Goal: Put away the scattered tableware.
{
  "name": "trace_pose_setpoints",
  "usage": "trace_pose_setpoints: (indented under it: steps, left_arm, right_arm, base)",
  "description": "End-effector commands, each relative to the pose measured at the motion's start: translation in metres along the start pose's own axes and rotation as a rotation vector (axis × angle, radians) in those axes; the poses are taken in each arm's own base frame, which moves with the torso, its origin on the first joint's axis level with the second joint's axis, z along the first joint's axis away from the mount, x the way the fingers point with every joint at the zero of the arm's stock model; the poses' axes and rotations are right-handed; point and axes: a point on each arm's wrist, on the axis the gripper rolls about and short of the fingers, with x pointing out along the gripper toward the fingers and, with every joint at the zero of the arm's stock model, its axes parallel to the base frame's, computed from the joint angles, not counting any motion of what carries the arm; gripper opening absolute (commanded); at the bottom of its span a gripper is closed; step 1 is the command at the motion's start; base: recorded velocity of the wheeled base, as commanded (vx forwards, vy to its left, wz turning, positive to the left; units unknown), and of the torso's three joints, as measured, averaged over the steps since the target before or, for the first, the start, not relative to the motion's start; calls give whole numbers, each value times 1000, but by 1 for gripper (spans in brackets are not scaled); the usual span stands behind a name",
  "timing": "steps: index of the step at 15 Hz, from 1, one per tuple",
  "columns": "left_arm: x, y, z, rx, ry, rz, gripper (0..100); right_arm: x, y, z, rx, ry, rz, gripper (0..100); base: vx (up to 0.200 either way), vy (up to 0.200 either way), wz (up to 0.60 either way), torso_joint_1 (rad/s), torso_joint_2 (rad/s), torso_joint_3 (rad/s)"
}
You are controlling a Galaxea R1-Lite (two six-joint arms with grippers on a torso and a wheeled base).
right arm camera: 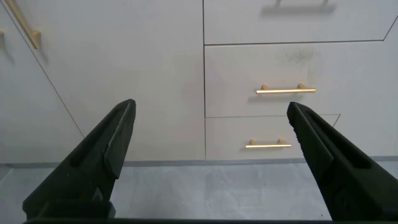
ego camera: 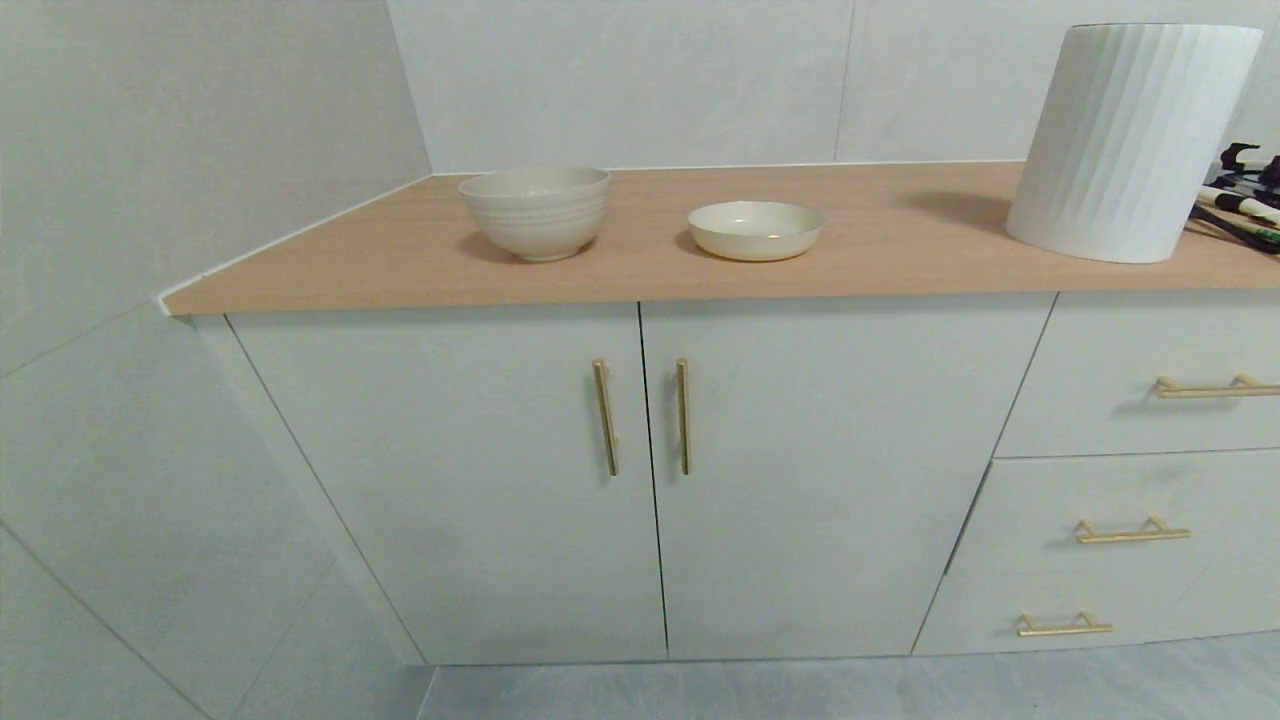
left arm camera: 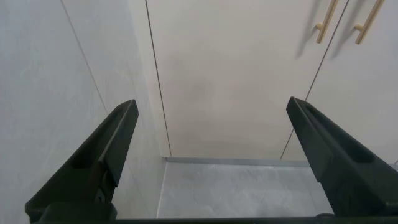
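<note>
A deep cream bowl with ribbed sides stands on the wooden countertop toward its left end. A shallow cream dish sits just to its right, apart from it. My left gripper hangs open low before the left cabinet door, nothing between its fingers. My right gripper is open too, low in front of the drawers, holding nothing.
Two shut cabinet doors with gold handles sit below the counter, drawers with gold handles to the right. A tall white ribbed container and some dark utensils stand at the counter's right end. A tiled wall closes the left.
</note>
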Motion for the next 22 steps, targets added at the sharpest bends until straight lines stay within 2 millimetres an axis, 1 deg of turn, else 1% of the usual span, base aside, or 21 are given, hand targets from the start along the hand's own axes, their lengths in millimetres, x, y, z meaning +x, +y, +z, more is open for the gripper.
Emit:
trace_pose_setpoints:
  steps: [1,8,11,12,13,14,15,16,17,18,19,20,21,22]
  left_arm:
    - [0,0,0,-1,-1,0,100]
    - [0,0,0,-1,-1,2,100]
    - [0,0,0,-1,-1,-1,100]
    - [0,0,0,-1,-1,0,100]
    - [0,0,0,-1,-1,0,100]
    - [0,0,0,-1,-1,0,100]
    - [0,0,0,-1,-1,0,100]
    - [0,0,0,-1,-1,0,100]
    - [0,0,0,-1,-1,2,100]
    - [0,0,0,-1,-1,-1,100]
    - [0,0,0,-1,-1,0,100]
    - [0,0,0,-1,-1,0,100]
    - [0,0,0,-1,-1,0,100]
    - [0,0,0,-1,-1,0,100]
  right_arm:
    - [0,0,0,-1,1,1,100]
    - [0,0,0,-7,-1,2,100]
    - [-1,0,3,-46,-9,10,100]
    - [-5,1,32,-23,-71,47,100]
    - [-7,1,65,45,-102,126,100]
    - [-1,2,82,61,-68,219,100]
    - [11,5,91,50,0,302,100]
    - [46,12,111,61,161,452,100]
    - [76,20,120,76,275,551,100]
    - [102,29,126,81,352,622,100]
    - [137,49,132,72,417,711,100]
    - [158,68,133,62,437,789,100]
    - [168,79,133,56,430,824,100]
    - [197,106,129,68,439,878,100]
  base:
    - [0,0,0,0,0,0]
    - [0,0,0,0,0,0]
    - [0,0,0,0,0,0]
    - [0,0,0,0,0,0]
    - [0,0,0,0,0,0]
    - [0,0,0,0,0,0]
    - [0,0,0,0,0,0]
    - [0,0,0,0,0,0]
    - [0,0,0,0,0,0]
    - [0,0,0,0,0,0]
    - [0,0,0,0,0,0]
    - [0,0,0,0,0,0]
    - [0,0,0,0,0,0]
    - [0,0,0,0,0,0]
